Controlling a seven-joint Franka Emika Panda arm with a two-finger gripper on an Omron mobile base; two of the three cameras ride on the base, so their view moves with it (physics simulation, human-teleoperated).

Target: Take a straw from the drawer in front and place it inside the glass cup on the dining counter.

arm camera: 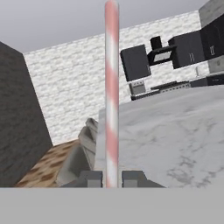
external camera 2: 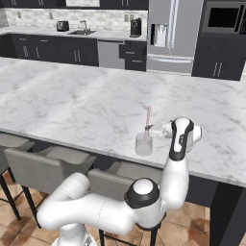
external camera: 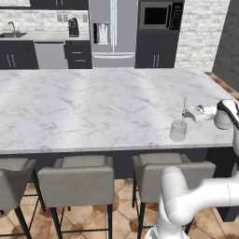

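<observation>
You have the gripper (external camera: 188, 113) clamped shut on the straw (external camera: 184, 108), which stands upright over the glass cup (external camera: 178, 130) near the front edge of the dining counter (external camera: 93, 107); in the right base view the straw (external camera 2: 147, 117) rises from the gripper (external camera 2: 150, 129) just above the glass cup (external camera 2: 143, 144), and in the hand view it runs up the middle of the picture from between the two fingertips (arm camera: 89, 178). Judge the straw as very light and thin, stiff enough to stay straight but easy to bend or tip if you squeeze hard or knock it on the rim, and smooth enough to slide in the pinch, so the hold low on its length, as you have it, seems the steady place. Treat the cup as light and breakable, likely to skid or topple on the slick marble if bumped. You cannot make out whether the straw's lower end is already inside the cup or still above the rim: the clear glass is faint against the marble, and the part below the fingers shows only down to the rim. The straw's top is cut off in the hand view, where the glass is hidden below the fingertips
</observation>
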